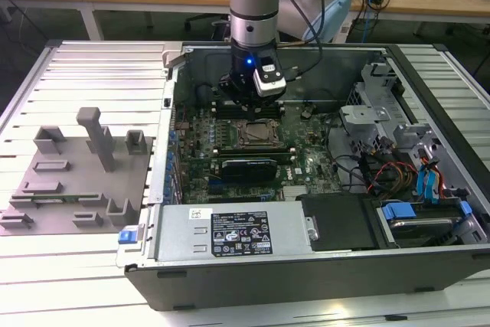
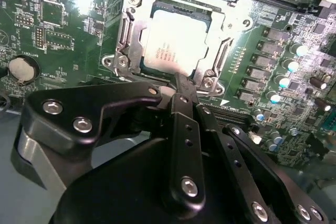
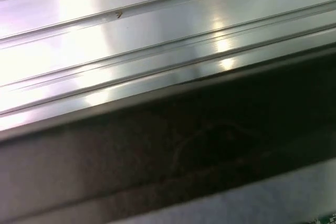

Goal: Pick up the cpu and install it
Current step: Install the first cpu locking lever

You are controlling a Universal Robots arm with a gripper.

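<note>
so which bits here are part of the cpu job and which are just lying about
Part of the job:
- cpu, sitting in the socket
- socket frame around it
- gripper, just above the socket

Just lying about:
- gray tray on the exterior view's left
- power supply box
- blue-tabbed drive cage
- round battery on the board

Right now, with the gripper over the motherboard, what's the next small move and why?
Probably a small lift straight up: the cpu already lies flat inside the socket frame, and the gripper sits just beside it holding nothing that shows.
</note>
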